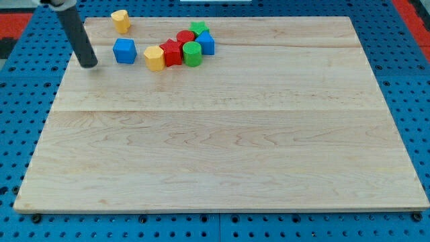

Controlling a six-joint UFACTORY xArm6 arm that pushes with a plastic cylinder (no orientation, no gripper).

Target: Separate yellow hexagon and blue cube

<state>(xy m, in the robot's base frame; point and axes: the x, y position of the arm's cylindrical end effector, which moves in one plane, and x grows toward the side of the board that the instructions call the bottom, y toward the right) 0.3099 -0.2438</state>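
Note:
The yellow hexagon (154, 58) lies near the view's top, at the left end of a tight cluster. The blue cube (124, 50) sits just left of it, a small gap between them. My tip (89, 64) rests on the board to the left of the blue cube, about one block width away, slightly lower in the view. The dark rod slants up to the view's top left.
The cluster right of the hexagon holds a red star-like block (171, 52), a red block (185, 37), a green cylinder (192, 54), a green star (198, 28) and a second blue block (206, 44). A yellow block (120, 20) lies near the wooden board's (222, 154) top edge.

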